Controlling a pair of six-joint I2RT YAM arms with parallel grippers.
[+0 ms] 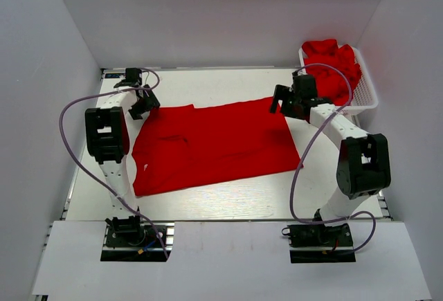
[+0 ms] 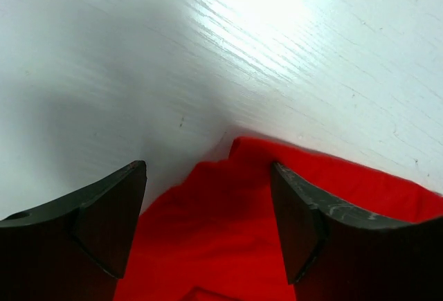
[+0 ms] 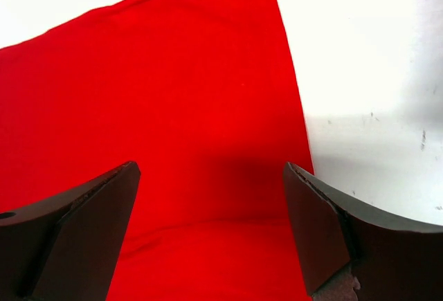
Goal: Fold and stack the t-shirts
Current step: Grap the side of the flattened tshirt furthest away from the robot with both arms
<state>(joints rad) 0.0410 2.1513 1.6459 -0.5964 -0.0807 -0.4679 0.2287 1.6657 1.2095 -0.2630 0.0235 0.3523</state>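
A red t-shirt (image 1: 214,145) lies spread flat on the white table. My left gripper (image 1: 140,104) is open above its far left corner; in the left wrist view (image 2: 208,204) the shirt's corner (image 2: 228,211) lies between the open fingers. My right gripper (image 1: 280,100) is open above the shirt's far right corner; in the right wrist view (image 3: 211,211) the red fabric (image 3: 173,93) and its right edge lie between the open fingers. More red t-shirts (image 1: 332,66) are heaped in the basket at the far right.
The white mesh basket (image 1: 367,97) stands at the table's far right corner. White walls close in the table on three sides. Purple cables loop from both arms.
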